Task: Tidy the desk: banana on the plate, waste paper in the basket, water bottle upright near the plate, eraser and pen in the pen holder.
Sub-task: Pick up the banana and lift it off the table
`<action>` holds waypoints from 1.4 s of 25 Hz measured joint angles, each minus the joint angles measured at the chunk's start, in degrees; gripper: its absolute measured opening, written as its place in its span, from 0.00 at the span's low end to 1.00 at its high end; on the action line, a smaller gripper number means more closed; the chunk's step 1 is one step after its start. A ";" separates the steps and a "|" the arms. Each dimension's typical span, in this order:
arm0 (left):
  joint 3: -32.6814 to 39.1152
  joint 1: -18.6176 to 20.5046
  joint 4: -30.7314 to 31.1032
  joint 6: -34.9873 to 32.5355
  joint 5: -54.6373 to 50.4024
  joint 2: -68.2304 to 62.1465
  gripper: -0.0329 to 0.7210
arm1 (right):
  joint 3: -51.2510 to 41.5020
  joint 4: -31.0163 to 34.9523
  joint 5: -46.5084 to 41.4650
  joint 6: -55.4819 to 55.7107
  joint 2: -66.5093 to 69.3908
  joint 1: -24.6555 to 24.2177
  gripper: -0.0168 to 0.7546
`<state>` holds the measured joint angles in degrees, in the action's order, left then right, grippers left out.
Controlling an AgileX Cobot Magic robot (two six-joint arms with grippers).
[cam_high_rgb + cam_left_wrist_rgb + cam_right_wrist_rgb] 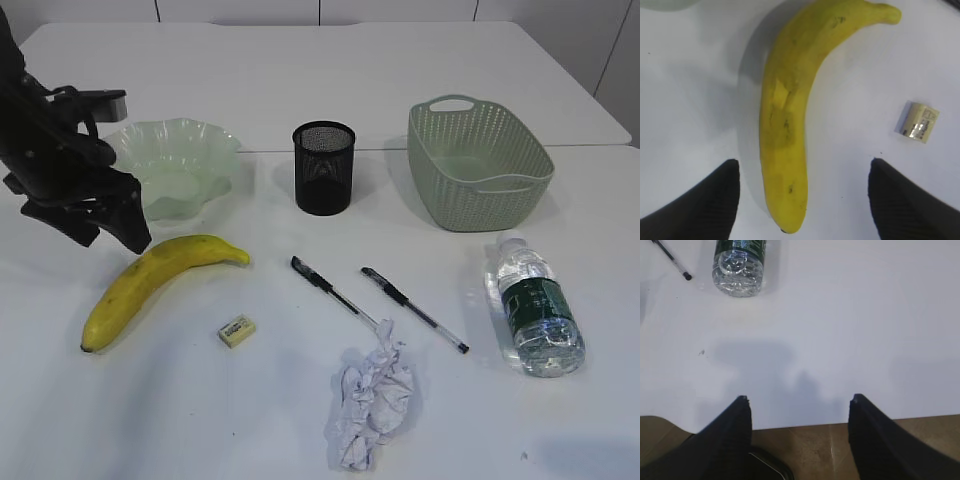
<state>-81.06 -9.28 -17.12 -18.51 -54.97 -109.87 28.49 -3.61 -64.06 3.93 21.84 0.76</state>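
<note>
Curving smooth yellow banana (785, 125), scalloped glass plate (215, 150), crumpled paper (372, 405)

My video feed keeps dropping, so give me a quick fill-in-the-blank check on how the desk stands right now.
1. The banana lies on the table, not yet on the ____.
2. The water bottle is lying on its ____.
3. The number of pens on the table is ____.
4. The left gripper has its fingers open on either side of the ____.

Missing words: plate; side; two; banana
</note>
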 joint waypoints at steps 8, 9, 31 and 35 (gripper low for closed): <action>0.00 0.00 -0.37 -1.69 1.64 -2.76 0.79 | 0.00 -0.13 0.00 0.00 0.00 0.00 0.63; 0.00 0.00 -0.52 -1.86 1.88 -3.02 0.79 | 0.00 -0.13 0.00 0.00 0.00 0.00 0.63; -7.37 -3.81 -0.08 -3.00 1.54 -12.20 0.79 | 0.00 -1.75 0.00 3.51 0.00 0.00 0.63; -7.41 -3.81 1.58 -3.02 1.33 -14.06 0.79 | 0.00 -1.87 -0.10 3.65 0.00 0.00 0.63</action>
<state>-88.47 -13.09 -15.54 -21.53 -53.64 -123.93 28.49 -5.48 -64.16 7.58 21.84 0.76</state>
